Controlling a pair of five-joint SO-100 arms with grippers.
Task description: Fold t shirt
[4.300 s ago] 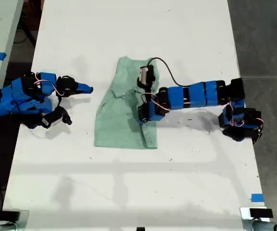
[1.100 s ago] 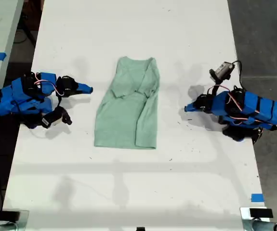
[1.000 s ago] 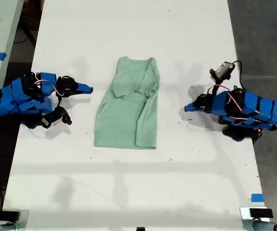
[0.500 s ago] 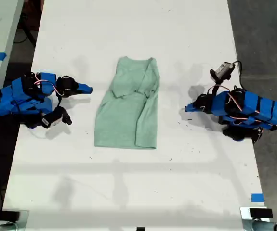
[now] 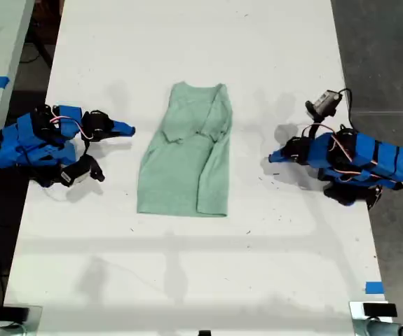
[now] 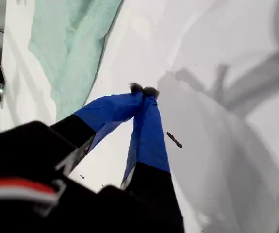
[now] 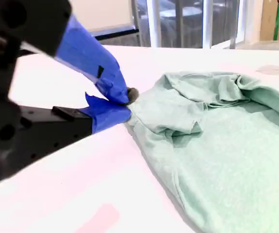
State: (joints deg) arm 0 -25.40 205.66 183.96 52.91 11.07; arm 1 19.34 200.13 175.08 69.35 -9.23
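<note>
T shirt (image 5: 184, 161) lies mid-surface (image 5: 187, 280), both sleeves folded in. My first end effector (image 5: 275, 157) has pulled back, tips together, empty. My second end effector (image 5: 127, 129) likewise together. Lengthwise fold remains.

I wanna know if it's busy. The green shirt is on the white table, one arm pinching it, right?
No pinching: the exterior view shows the t shirt on the table, my first gripper and my second gripper both off it.

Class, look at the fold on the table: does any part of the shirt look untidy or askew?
Yes. The t shirt lies partly folded, with bunched wrinkles near the collar and a slanted edge on the exterior view's left. Nothing is spilled or damaged. My first gripper and my second gripper are shut, holding nothing.
</note>
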